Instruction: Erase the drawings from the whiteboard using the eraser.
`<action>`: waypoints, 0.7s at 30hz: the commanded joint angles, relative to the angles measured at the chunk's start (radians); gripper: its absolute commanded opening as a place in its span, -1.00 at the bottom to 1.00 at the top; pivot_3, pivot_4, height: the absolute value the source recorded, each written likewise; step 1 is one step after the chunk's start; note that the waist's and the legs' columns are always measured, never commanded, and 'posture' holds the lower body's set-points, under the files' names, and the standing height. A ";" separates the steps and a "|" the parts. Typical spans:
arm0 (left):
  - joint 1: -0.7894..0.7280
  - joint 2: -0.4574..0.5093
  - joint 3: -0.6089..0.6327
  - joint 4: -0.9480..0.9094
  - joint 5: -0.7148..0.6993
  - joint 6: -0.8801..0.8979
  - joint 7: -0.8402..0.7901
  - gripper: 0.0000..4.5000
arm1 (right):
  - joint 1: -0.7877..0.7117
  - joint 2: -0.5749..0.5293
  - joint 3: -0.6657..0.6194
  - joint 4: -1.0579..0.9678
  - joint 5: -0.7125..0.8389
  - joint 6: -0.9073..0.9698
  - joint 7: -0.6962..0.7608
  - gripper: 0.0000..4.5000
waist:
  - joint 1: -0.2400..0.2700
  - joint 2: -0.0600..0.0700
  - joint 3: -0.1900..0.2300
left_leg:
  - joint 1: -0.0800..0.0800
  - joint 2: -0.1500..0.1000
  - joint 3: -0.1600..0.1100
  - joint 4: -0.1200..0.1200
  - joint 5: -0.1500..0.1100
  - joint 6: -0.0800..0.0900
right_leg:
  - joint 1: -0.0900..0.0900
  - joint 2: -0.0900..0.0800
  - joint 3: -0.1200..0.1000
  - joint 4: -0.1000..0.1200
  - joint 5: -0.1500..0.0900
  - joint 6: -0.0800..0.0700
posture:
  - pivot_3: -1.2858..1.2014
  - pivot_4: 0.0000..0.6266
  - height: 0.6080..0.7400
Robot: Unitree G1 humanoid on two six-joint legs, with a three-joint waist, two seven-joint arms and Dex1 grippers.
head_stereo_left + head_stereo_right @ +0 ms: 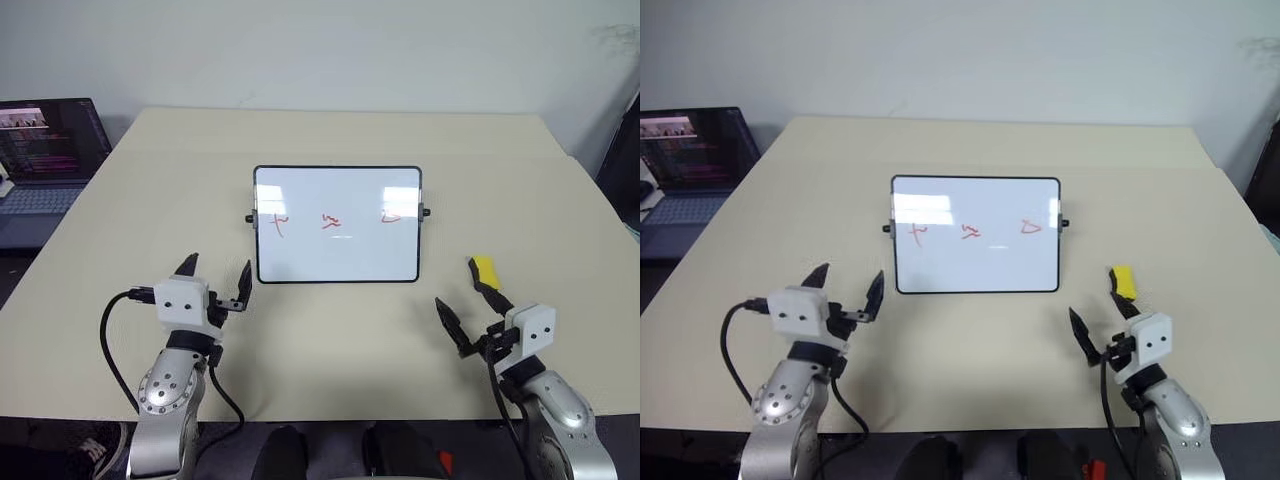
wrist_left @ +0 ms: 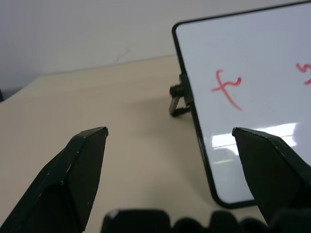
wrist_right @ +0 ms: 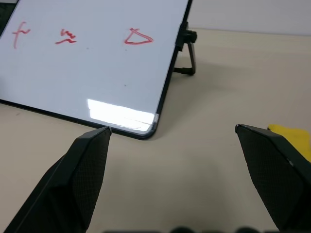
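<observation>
While three red marker drawings [image 1: 335, 220] wait on the small black-framed whiteboard [image 1: 337, 255], I hold both grippers wide open and empty, the right gripper [image 1: 468, 305] nearer the small yellow eraser block [image 1: 484, 268] lying just beyond its outer finger, lengthwise away from me.

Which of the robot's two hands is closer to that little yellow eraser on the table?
The right one. The right end effector is open, with the eraser just beyond one of its fingers. The left end effector is open too, across the table, near the whiteboard's lower left corner.
</observation>
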 commanded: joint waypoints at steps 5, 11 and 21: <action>-0.031 -0.015 -0.020 0.040 0.029 -0.024 0.023 1.00 | -0.037 -0.032 -0.030 -0.008 -0.002 0.034 -0.010 0.99 | 0.000 -0.001 -0.001 | 0.001 -0.001 0.000 0.001 0.000 0.000 | 0.001 0.000 0.000 0.000 0.001 0.001 | 0.03 -0.52 1.00; 0.008 0.086 0.024 -0.097 -0.071 0.044 -0.101 1.00 | -0.048 -0.064 -0.064 -0.150 0.083 0.143 -0.023 0.99 | -0.001 0.000 0.000 | 0.000 0.001 0.000 -0.001 0.000 0.000 | -0.001 0.001 0.000 0.000 0.000 0.001 | 0.03 -0.52 1.00; -0.309 0.372 -0.074 -0.134 -0.355 0.290 -0.495 1.00 | -0.203 -0.047 -0.143 -0.296 0.191 0.542 -0.296 0.99 | 0.004 0.000 0.000 | 0.001 -0.001 -0.001 0.002 0.001 0.000 | 0.000 0.000 -0.001 0.000 0.001 0.002 | 0.03 -0.52 1.00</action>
